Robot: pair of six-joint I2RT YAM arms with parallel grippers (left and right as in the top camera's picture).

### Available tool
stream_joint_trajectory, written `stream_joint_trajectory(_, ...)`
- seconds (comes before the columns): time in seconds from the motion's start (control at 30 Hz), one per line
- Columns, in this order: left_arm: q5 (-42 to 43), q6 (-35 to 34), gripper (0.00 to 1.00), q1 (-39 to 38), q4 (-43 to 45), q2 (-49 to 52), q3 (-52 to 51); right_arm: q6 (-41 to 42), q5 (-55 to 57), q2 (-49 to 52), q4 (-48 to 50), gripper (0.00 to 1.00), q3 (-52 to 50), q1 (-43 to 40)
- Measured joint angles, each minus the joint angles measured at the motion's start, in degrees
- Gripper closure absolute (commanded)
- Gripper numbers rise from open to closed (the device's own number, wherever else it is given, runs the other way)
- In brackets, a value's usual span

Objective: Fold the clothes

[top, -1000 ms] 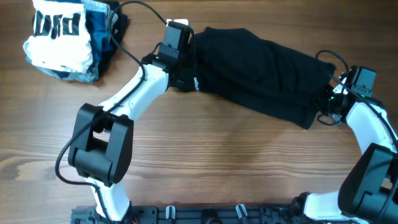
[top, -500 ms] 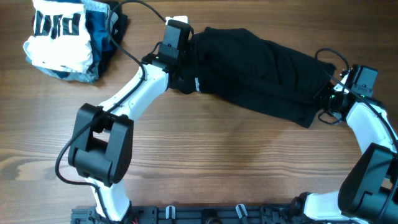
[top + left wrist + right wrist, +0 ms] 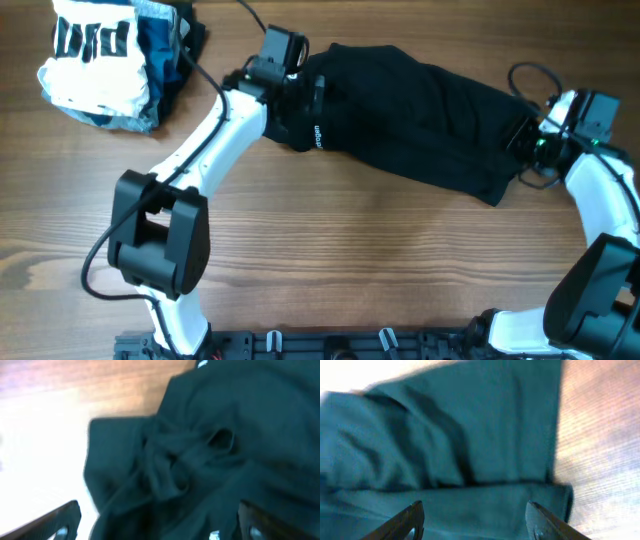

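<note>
The clothes (image 3: pixel 420 110), a black garment with a small white logo mark (image 3: pixel 314 133), lie as a long folded band slanting across the far half of the wooden table (image 3: pixel 350 240). My left gripper (image 3: pixel 308 95) hovers over the band's left end, open, with bunched cloth (image 3: pixel 240 435) below and nothing pinched between its jaws (image 3: pixel 160 522). My right gripper (image 3: pixel 528 140) is at the band's right end, open. In the right wrist view its jaws (image 3: pixel 476 517) stand apart over the folded edge of the cloth (image 3: pixel 470 435).
A pile with a white black-striped garment (image 3: pixel 95 60) and a blue piece (image 3: pixel 160 50) sits at the far left corner. Cables run from both wrists. A black rail (image 3: pixel 330 345) lines the front edge.
Both grippers have opened and let go of the black garment. The left one has barely moved, the right one has gone up a little and toward the far edge. The garment stays put.
</note>
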Motion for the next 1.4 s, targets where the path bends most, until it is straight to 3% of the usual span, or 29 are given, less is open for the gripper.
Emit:
stream_joint_trajectory(0.17,3.34,0.02,0.0,4.92,-7.1,-0.15,1.44,-2.99,-2.27,0.0,-4.55,0.31,4.98,0.0)
stream_joint_trajectory(0.37,14.12,-4.94,0.0,13.49,-7.15,4.0,1.44,-4.33,-2.89,0.0,-6.47,0.31,5.14,0.0)
stream_joint_trajectory(0.6,18.62,-9.73,0.02,14.49,-5.18,10.4,1.44,-4.79,-3.08,0.0,-7.28,0.31,5.14,0.02)
stream_joint_trajectory(0.73,19.45,-12.07,0.13,13.57,-2.12,11.45,1.44,-4.76,-3.3,0.0,-7.32,0.31,5.14,0.07)
stream_joint_trajectory(0.83,19.28,-13.14,0.27,12.55,-0.85,12.09,1.44,-4.76,-3.3,0.0,-7.82,0.31,5.14,0.07)
stream_joint_trajectory(1.07,16.13,-14.88,0.82,9.9,-0.22,13.11,1.44,-4.74,-3.3,0.0,-8.61,0.31,5.14,0.07)
stream_joint_trajectory(1.17,14.23,-14.93,0.96,9.18,-2.32,13.14,1.49,-4.74,-3.3,0.0,-8.85,0.31,5.14,0.07)
stream_joint_trajectory(1.4,7.48,-14.84,0.96,10.93,-15.67,13.11,2.69,-4.76,-3.3,0.0,-8.59,0.32,5.14,0.07)
